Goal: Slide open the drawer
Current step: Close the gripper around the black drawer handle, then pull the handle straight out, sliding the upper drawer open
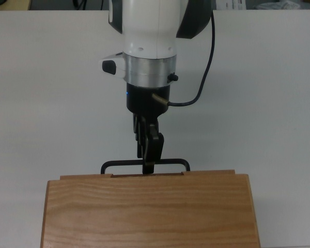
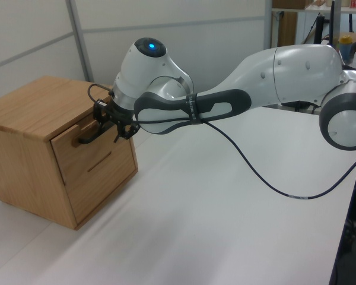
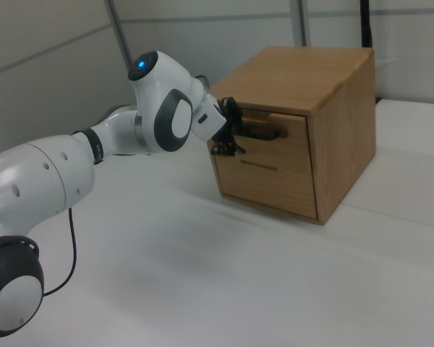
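1. The drawer (image 2: 89, 142) sat in the top slot of the wooden cabinet (image 3: 325, 123), which stood at the near edge of the tabletop (image 1: 258, 103) in the top view; its front was out by only a thin strip past the cabinet top.
2. The gripper (image 1: 150, 166) was at the middle of the black bar handle (image 1: 113, 165), its fingers reaching down over the bar. They were still closing and not yet closed on it.
3. To do the pull well, I judge that you should have confirmed contact first, then drawn straight back along the drawer's run, level and square to the front, so the bar did not slip out.
4. The drawer's inside was hidden; a second, lower front (image 2: 104, 172) stayed flush.
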You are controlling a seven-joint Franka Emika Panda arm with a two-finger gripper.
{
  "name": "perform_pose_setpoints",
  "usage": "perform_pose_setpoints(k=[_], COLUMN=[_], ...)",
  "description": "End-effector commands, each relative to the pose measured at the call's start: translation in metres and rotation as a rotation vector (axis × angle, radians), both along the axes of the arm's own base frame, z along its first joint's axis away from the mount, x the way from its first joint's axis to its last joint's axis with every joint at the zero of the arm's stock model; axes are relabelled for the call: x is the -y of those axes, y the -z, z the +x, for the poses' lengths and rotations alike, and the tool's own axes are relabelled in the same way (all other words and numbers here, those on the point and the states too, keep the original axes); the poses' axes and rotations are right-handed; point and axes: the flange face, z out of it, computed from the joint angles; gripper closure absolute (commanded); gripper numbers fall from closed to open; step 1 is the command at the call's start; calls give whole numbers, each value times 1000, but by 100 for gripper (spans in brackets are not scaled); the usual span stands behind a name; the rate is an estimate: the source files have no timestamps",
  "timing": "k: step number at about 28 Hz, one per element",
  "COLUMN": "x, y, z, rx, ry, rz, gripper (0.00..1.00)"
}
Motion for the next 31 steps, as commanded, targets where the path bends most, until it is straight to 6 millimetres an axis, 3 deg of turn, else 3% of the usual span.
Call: perform_pose_setpoints(k=[1, 2, 11, 31], x=[-13, -14, -24, -26], y=[3, 4, -5, -3], z=[2, 2, -8, -78], rx=[15, 13, 15, -77], ry=[0, 1, 2, -19], rz=[-16, -17, -28, -75], gripper=[96, 100, 100, 100])
